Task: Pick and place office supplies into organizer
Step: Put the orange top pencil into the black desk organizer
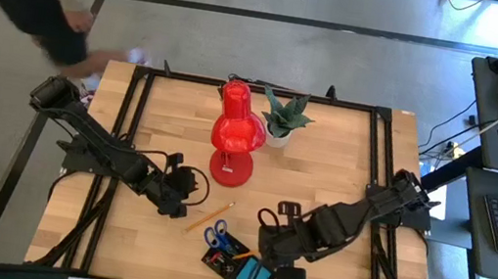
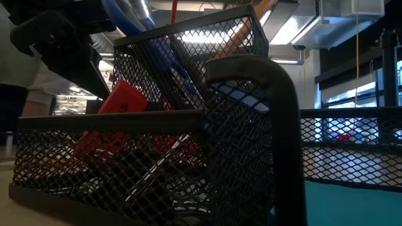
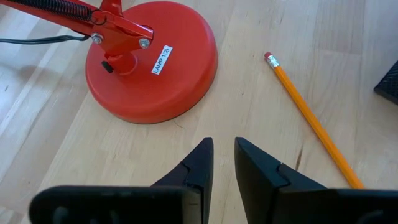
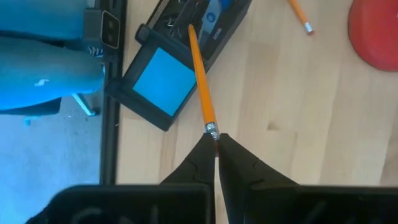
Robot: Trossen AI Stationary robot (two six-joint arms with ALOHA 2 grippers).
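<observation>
- Right gripper (image 4: 216,144) pinched shut on the eraser end of an orange pencil (image 4: 200,68); the shaft points out toward the organizer (image 4: 186,56) at the surface's near edge
- Pencil judged light, stiff, smooth-lacquered; held only at the metal ferrule, it could pivot or slip, so a grip nearer mid-shaft would be steadier
- Organizer: black wire mesh, rigid, low walls with a taller cup; blue-handled scissors (image 1: 216,236) and a blue note pad (image 4: 163,81) sit in it
- Left gripper (image 3: 224,163) with fingers slightly parted and nothing between them, hovering over bare wood between the lamp base (image 3: 163,68) and a second pencil (image 3: 311,121)
- Second pencil lies flat on the surface (image 3: 56,143) midway across, just clear of the organizer; thin and low, best pinched across the shaft near its middle
- Surface is pale smooth wood, likely slick under a round pencil
</observation>
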